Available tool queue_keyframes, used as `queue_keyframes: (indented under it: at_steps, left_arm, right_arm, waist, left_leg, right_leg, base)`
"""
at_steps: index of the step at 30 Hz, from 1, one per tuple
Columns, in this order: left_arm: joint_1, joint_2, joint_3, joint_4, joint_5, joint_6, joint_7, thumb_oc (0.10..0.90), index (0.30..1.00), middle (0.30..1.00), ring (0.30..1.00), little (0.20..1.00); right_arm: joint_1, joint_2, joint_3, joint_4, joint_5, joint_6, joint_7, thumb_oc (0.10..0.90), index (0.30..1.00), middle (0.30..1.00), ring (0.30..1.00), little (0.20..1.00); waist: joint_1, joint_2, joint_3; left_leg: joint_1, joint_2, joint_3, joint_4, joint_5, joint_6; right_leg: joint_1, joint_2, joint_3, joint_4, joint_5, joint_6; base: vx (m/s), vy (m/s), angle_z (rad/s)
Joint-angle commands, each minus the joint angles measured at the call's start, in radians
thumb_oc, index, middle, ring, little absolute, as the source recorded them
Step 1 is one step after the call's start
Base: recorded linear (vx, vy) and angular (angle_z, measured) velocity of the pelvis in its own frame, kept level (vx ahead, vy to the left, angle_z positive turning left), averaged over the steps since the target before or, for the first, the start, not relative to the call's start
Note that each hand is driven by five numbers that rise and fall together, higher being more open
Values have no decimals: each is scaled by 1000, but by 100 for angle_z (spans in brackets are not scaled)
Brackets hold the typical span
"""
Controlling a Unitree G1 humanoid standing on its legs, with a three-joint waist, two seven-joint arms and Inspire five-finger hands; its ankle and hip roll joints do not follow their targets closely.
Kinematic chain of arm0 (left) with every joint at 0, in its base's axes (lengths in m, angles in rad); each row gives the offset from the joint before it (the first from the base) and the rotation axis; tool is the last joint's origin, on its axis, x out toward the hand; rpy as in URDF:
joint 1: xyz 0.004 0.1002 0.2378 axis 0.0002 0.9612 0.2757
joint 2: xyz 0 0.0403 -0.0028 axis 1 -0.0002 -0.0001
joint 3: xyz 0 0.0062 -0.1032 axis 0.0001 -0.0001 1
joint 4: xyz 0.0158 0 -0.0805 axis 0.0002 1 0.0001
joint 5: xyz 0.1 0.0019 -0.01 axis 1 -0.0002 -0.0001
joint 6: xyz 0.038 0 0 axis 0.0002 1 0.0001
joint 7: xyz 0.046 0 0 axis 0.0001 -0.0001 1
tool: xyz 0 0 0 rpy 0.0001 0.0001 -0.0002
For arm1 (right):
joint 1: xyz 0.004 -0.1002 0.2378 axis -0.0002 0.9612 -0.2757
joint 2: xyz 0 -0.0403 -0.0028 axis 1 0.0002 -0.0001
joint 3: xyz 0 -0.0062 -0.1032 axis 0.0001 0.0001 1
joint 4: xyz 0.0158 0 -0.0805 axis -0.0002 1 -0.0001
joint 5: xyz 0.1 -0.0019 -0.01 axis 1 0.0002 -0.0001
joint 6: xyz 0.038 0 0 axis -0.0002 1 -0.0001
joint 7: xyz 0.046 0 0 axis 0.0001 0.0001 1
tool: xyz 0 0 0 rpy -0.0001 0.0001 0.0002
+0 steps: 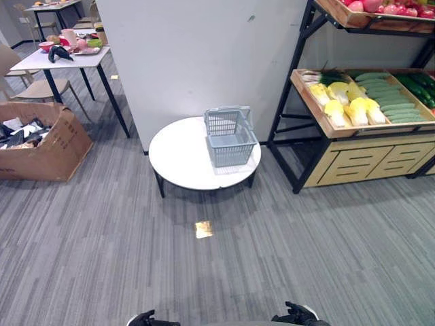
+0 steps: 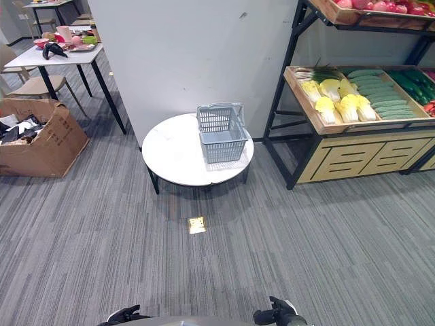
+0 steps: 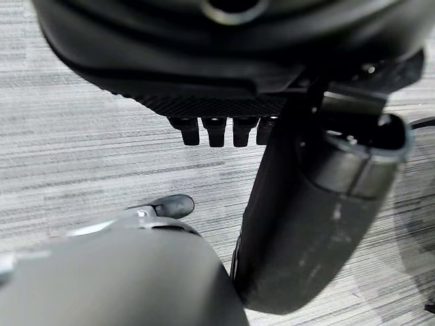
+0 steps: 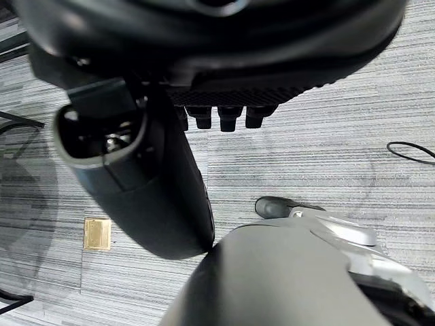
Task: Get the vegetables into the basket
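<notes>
A grey-blue plastic basket (image 1: 230, 139) stands on a low round white table (image 1: 180, 159) ahead of me, its handles folded down and nothing visible inside. The vegetables lie in a wooden tray on a rack to the right: yellow-white cabbages (image 1: 350, 109), pale green cucumbers (image 1: 391, 102) and darker green ones (image 1: 418, 85). My left hand (image 1: 146, 318) and right hand (image 1: 296, 314) hang low at the bottom edge, far from both. In the wrist views the left hand's fingers (image 3: 217, 129) and the right hand's fingers (image 4: 224, 117) are relaxed over bare carpet, holding nothing.
A white pillar (image 1: 204, 61) rises behind the round table. The rack's upper shelf (image 1: 380, 13) holds red fruit. An open cardboard box (image 1: 41, 146) sits on the floor at the left, with a cluttered white table (image 1: 64, 58) beyond it. A brass floor plate (image 1: 203, 229) lies in the carpet.
</notes>
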Motion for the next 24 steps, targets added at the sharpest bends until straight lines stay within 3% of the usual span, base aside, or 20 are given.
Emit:
queue_keyframes:
  at_steps: [1, 24]
  left_arm:
    - [3, -30, -29, 63, 46, 3, 4, 900, 1000, 1000, 1000, 1000]
    - [0, -31, -39, 60, 58, -3, 58, 900, 1000, 1000, 1000, 1000]
  right_arm:
    - [25, 19, 57, 69, 16, 8, 14, 900, 1000, 1000, 1000, 1000]
    - [10, -4, 42, 58, 39, -1, -21, 900, 1000, 1000, 1000, 1000]
  waist:
    - [-5, 4, -11]
    - [-3, 10, 7]
  left_leg:
    - [-14, 92, -15, 0, 7, -56]
    - [-18, 97, -16, 0, 12, -59]
  right_leg:
    - [-77, -100, -11, -21, 122, 68]
    - [-82, -95, -3, -24, 121, 66]
  base:
    - [0, 0, 0]
    - [-3, 0, 0]
